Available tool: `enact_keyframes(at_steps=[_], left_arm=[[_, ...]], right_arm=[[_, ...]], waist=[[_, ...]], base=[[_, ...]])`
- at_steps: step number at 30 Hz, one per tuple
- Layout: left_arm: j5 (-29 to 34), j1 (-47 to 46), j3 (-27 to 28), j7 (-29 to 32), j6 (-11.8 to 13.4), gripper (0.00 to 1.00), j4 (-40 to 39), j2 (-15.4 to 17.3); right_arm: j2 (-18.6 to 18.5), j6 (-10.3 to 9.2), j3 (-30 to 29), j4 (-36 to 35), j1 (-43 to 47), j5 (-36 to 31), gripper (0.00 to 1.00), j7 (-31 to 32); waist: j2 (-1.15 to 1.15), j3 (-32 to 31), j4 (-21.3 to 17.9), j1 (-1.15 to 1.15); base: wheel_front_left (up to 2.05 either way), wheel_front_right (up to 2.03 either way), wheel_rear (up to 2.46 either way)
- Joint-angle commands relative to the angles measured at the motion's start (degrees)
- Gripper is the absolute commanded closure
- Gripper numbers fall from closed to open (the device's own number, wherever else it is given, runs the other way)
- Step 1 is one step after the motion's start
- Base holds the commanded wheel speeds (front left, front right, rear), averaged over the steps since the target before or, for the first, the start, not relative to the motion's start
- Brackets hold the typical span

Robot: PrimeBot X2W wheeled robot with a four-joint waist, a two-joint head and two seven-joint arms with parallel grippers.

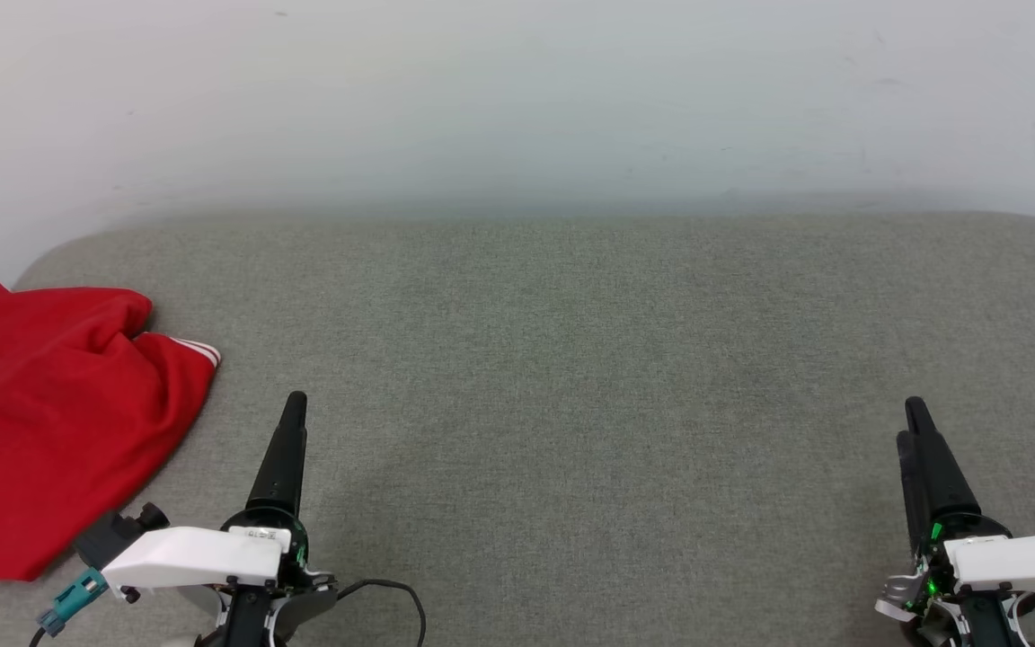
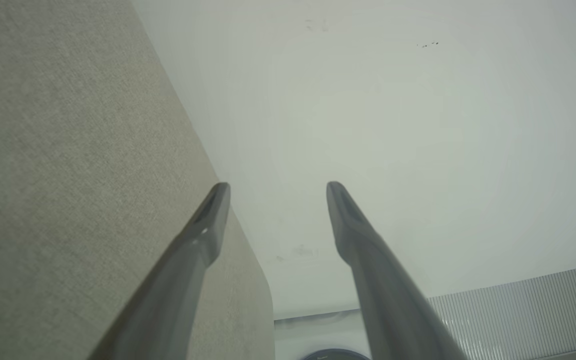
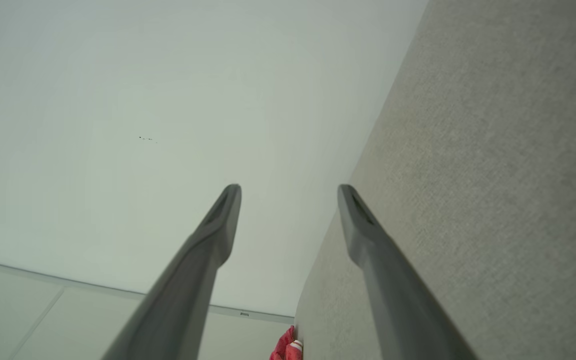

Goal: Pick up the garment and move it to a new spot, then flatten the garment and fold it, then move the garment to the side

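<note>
The garment [image 1: 50, 413] is a red shirt lying bunched at the left end of the grey padded table [image 1: 571, 359], a red-and-white striped cuff showing at its right edge. Part of it hangs past the table's left edge, and a small red piece of the garment [image 3: 286, 347] shows low in the right wrist view. My left gripper [image 1: 295, 403] hovers at the lower left, just right of the shirt and apart from it; its fingers [image 2: 203, 230] stand open with nothing between them. My right gripper [image 1: 915, 418] is at the lower right, far from the shirt, its fingers [image 3: 218, 225] open and empty.
A pale wall [image 1: 517, 99] rises right behind the table's far edge. The table has rounded corners, and a black cable [image 1: 392, 593] loops beside my left wrist. A ribbed grey panel [image 2: 518, 310] and floor lie beyond the table's end.
</note>
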Motion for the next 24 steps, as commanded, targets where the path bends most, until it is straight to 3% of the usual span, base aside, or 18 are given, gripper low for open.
enact_keyframes(at_steps=[1,24], left_arm=[[3.3,-1.3,-0.4,-0.7,0.0,0.00,-1.2,0.2],[31.4,-0.9,-2.3,-5.4,0.0,0.00,-4.5,0.0]], right_arm=[[-0.2,0.01,-0.4,-1.6,-0.1,-3.0,0.00,-0.7],[0.4,0.01,0.1,-7.8,1.4,-37.2,0.00,-5.4]], waist=[[0.00,0.0,0.0,0.00],[0.00,0.0,0.4,0.00]], base=[[0.00,0.00,0.00],[0.00,0.00,0.00]])
